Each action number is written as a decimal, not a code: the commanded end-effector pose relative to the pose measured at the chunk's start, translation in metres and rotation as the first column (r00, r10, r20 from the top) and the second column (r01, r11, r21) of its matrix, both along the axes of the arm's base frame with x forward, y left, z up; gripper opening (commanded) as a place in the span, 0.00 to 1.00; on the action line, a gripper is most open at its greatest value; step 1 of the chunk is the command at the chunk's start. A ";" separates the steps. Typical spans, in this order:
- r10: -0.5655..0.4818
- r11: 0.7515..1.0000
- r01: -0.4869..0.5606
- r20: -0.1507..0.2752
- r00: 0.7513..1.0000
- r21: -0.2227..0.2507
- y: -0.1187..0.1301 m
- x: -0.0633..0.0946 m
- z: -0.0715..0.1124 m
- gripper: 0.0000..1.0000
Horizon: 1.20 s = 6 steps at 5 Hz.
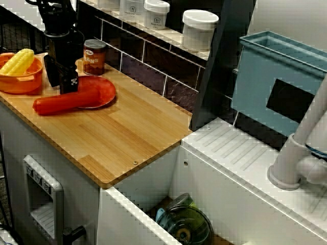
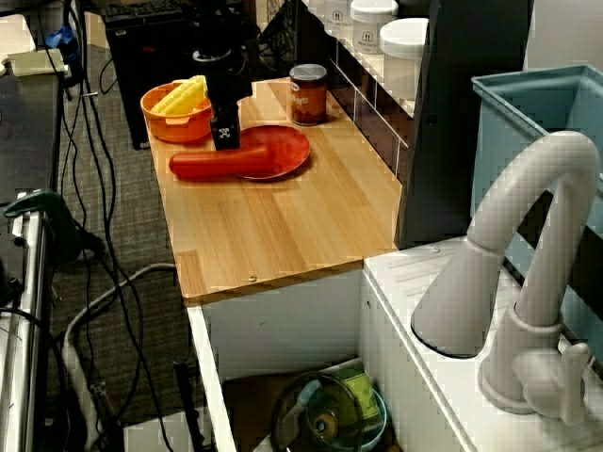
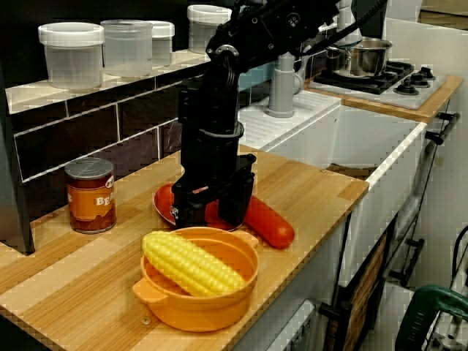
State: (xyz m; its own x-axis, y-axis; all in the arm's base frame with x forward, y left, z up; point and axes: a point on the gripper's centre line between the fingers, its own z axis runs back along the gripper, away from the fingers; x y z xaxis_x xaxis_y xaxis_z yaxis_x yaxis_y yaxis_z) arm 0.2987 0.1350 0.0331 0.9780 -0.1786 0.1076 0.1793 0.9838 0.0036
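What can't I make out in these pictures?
Whether the gripper grips the red sausage: in the view across the counter, its own body hides the fingertips.
The label on the can: blurred and curving away in every view.
What lies under the glass lid in the sink: cut off by the bottom edge, view from above.

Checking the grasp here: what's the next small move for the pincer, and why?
Probably keep the pincer open and push the sausage off the plate. It sits low beside the sausage's middle, and the views don't show a firm grip yet.
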 end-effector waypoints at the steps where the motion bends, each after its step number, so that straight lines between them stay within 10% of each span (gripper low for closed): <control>1: -0.007 1.000 0.007 -0.008 1.000 -0.013 -0.002 0.004 0.029 1.00; 6: -0.043 0.999 0.042 -0.039 0.998 -0.024 -0.016 -0.020 0.027 1.00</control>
State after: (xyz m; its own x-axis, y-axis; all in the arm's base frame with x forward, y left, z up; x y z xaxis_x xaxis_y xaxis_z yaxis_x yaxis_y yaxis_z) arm 0.2734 0.1144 0.0360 0.9766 -0.2146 0.0131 0.2150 0.9737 -0.0753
